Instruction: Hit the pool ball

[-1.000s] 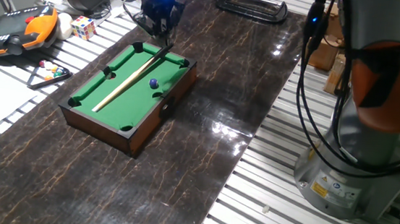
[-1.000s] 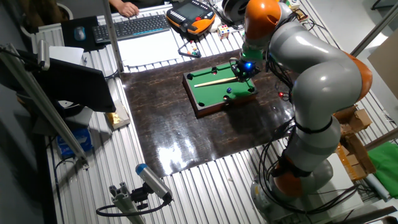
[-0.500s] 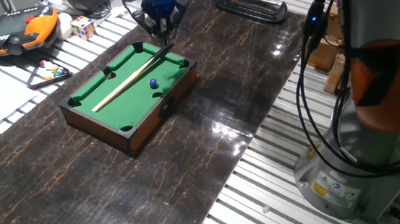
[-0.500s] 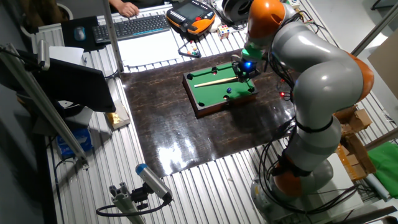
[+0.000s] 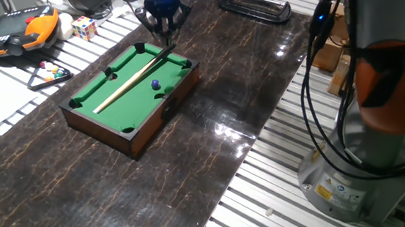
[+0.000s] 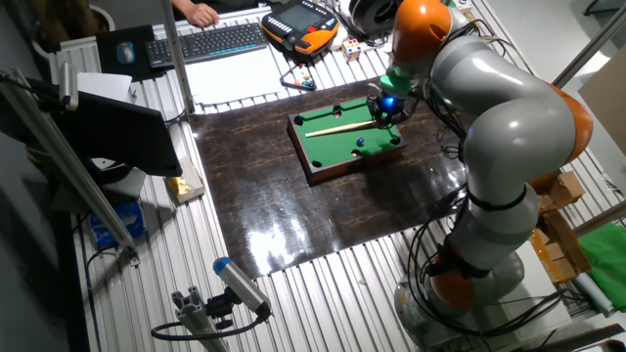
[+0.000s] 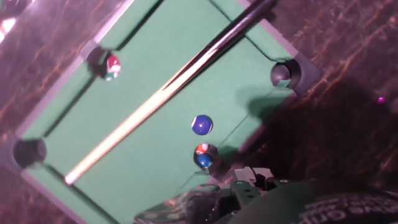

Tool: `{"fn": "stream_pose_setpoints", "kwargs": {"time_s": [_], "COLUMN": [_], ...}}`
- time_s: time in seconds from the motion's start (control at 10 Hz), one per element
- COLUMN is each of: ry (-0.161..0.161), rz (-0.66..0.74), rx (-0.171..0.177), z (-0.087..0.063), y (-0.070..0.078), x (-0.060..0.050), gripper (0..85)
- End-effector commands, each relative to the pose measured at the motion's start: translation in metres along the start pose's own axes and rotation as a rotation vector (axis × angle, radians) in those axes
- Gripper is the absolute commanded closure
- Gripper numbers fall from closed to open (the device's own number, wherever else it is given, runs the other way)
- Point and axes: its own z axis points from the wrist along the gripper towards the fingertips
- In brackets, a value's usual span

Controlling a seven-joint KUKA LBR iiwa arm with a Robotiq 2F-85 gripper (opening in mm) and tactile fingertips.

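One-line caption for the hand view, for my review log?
Looking down on the miniature pool table: the cue lies diagonally on the felt, the blue pool ball beside it.

In the hand view the cue (image 7: pixel 168 87) runs off the top edge, so its dark butt end is cut off. The gripper's (image 5: pixel 160 27) fingertips are small and dark in both fixed views, but closed together. A hand (image 6: pixel 202 13) at the far keyboard is cropped by the top edge.
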Motion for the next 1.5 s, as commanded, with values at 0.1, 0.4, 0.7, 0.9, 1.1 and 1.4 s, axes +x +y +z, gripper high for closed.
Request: {"fn": "stream_pose_setpoints", "kwargs": {"time_s": [0.1, 0.4, 0.7, 0.9, 1.1, 1.4], "ry": [-0.009, -0.060, -0.084, -0.153, -0.172, -0.206], "rz": [0.613, 0.718, 0.794, 0.900, 0.966, 0.999], "rx": [-0.077, -0.101, -0.128, -0.149, -0.166, -0.172], "z": [0.002, 0.006, 0.017, 0.031, 0.036, 0.048], "y": [0.002, 0.010, 0.021, 0.029, 0.032, 0.037], "x": [-0.013, -0.028, -0.039, -0.047, -0.049, -0.052], "gripper": [84.0, 56.7, 37.3, 37.0, 37.3, 37.3]}}
